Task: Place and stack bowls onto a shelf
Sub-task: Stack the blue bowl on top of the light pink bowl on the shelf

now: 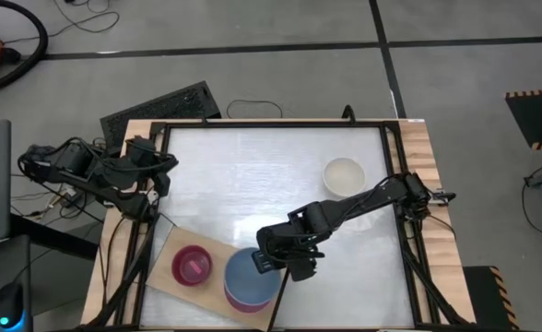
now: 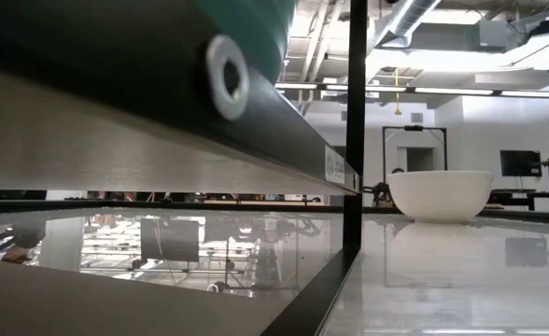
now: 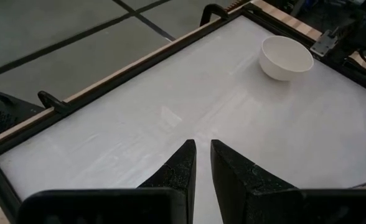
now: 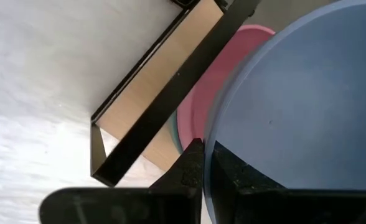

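A slate blue bowl (image 1: 248, 274) (image 4: 307, 106) sits over a light pink bowl (image 1: 245, 304) (image 4: 201, 99) on the light-wood shelf (image 1: 206, 245) (image 4: 164, 81) at the table's near left. My right gripper (image 1: 269, 267) (image 4: 206, 158) is shut on the blue bowl. A magenta bowl (image 1: 193, 266) stands beside this stack on the shelf. A cream white bowl (image 1: 344, 175) (image 3: 286, 56) (image 2: 440, 194) stands upright on the table, far right. My left gripper (image 1: 160, 175) (image 3: 203, 152) waits shut above the table's far left corner. My right gripper pinches the slate blue bowl's rim (image 4: 213, 127) on the side facing the table's right. One finger (image 4: 233, 171) is inside the bowl and one finger (image 4: 191, 167) outside. The fingers come from above, slanting in from the right. The bowl is upright over the pink bowl; whether it rests on it I cannot tell.
A black frame (image 1: 271, 124) rims the white tabletop, and a black bar (image 4: 170, 99) crosses the shelf's edge. The middle of the table (image 1: 253, 184) is bare white surface. A large black object lies on the floor beyond the far left corner.
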You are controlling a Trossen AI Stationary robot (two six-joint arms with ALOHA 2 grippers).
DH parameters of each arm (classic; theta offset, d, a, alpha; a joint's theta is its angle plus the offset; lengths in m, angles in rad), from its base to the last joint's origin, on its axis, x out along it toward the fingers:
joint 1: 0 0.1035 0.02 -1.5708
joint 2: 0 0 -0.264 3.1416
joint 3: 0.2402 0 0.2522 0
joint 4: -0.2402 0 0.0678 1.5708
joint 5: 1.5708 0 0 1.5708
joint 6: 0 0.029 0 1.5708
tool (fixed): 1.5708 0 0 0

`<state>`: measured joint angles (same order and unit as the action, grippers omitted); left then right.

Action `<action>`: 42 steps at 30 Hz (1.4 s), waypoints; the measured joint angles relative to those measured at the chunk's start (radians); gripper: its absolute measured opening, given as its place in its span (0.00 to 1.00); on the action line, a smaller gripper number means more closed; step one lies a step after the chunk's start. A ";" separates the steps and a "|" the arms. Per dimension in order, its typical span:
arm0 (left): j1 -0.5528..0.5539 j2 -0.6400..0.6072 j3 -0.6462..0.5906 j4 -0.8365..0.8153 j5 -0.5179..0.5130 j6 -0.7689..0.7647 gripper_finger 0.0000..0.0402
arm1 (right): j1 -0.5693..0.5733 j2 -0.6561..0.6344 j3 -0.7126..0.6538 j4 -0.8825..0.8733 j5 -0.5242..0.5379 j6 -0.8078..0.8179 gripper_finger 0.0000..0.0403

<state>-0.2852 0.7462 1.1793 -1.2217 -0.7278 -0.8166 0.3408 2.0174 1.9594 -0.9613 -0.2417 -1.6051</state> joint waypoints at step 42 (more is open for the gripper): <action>0.000 0.000 0.000 0.000 -0.017 -0.015 0.09 | 0.006 0.027 0.018 0.049 0.062 0.018 0.18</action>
<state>-0.2852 0.7459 1.1793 -1.2217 -0.7452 -0.8318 0.3466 2.0445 1.9770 -0.9119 -0.1799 -1.5874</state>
